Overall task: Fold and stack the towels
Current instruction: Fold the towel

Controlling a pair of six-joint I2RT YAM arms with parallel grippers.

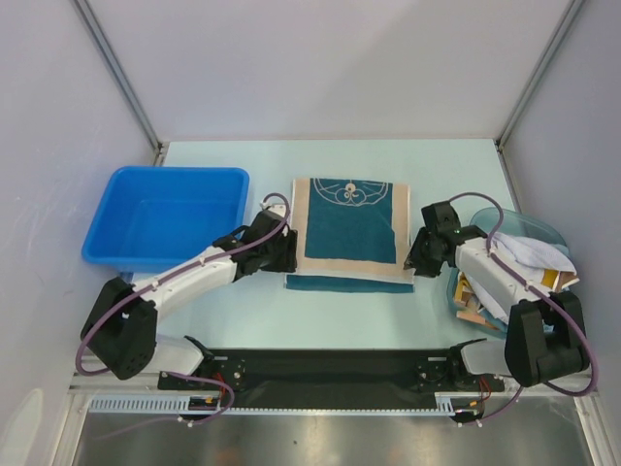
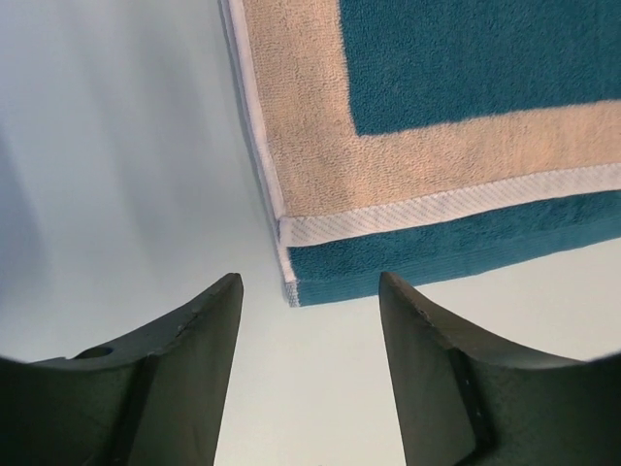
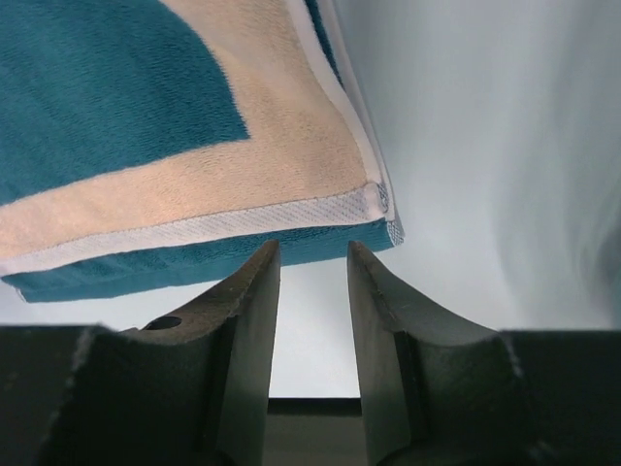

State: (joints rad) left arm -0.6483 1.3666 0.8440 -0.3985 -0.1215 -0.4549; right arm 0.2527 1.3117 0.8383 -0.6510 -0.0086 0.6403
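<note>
Ahead of the left gripper (image 2: 309,282) we see only a corner of the teal towel (image 2: 466,68); the rest runs off the frame. Behind the right gripper (image 3: 310,248), its own arm (image 1: 485,267) covers much of the cloths (image 1: 531,252) in the bowl (image 1: 514,216); we cannot tell them apart.

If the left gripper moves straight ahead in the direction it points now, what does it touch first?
Most likely the near left corner of the folded teal towel, lying just ahead of the open left gripper, in line with the gap between its fingers. Height is unclear; it might pass just above.
</note>
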